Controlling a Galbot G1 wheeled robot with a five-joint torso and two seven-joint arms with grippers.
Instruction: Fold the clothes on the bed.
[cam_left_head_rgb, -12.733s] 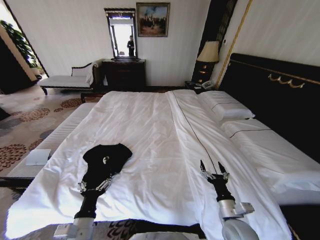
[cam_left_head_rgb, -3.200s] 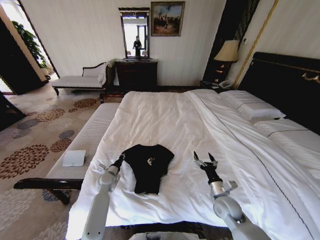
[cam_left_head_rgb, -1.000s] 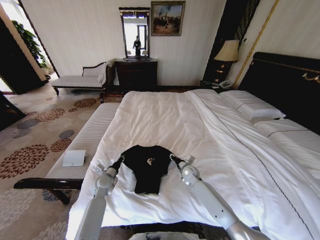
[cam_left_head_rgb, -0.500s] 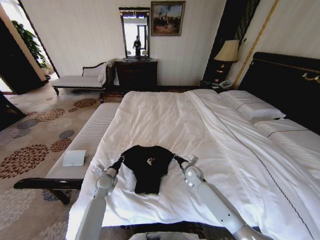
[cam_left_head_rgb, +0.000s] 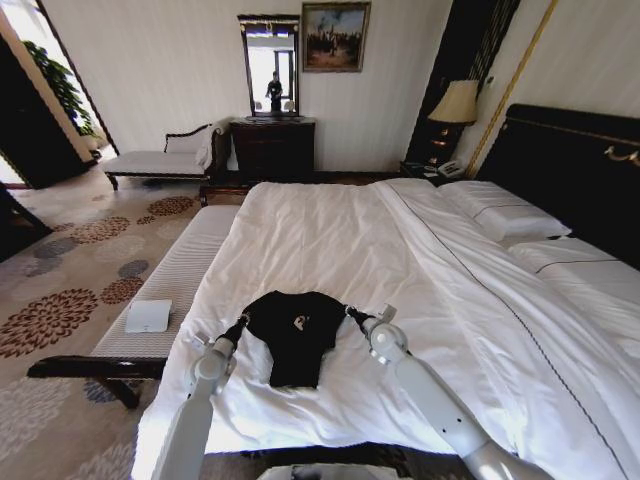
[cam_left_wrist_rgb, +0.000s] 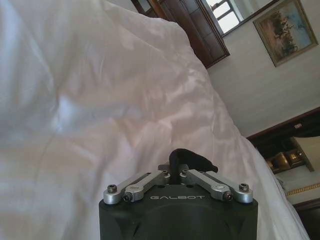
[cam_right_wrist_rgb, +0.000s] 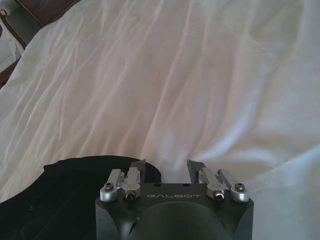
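The clothes (cam_left_head_rgb: 296, 328), a black T-shirt with a pale mark on the chest, lie near the front edge of the bed (cam_left_head_rgb: 330, 225). My left gripper (cam_left_head_rgb: 240, 323) is at the shirt's left sleeve. In the left wrist view the left gripper (cam_left_wrist_rgb: 179, 166) is shut on a bunched fold of the black clothes (cam_left_wrist_rgb: 189, 158). My right gripper (cam_left_head_rgb: 350, 314) is at the shirt's right sleeve. In the right wrist view the right gripper (cam_right_wrist_rgb: 167, 169) is open, one of its fingers (cam_right_wrist_rgb: 140, 168) over the edge of the clothes (cam_right_wrist_rgb: 55, 192) and the other over the white duvet (cam_right_wrist_rgb: 165, 85).
A grey-striped bench (cam_left_head_rgb: 175, 275) runs along the bed's left side with a white flat item (cam_left_head_rgb: 148, 316) on it. Pillows (cam_left_head_rgb: 505, 215) and the dark headboard (cam_left_head_rgb: 580, 165) are on the right. A dresser (cam_left_head_rgb: 272, 148) and a lamp (cam_left_head_rgb: 455, 103) stand at the far wall.
Over the last second the right gripper has shifted slightly at the shirt's right sleeve. The left gripper has stayed at the left sleeve.
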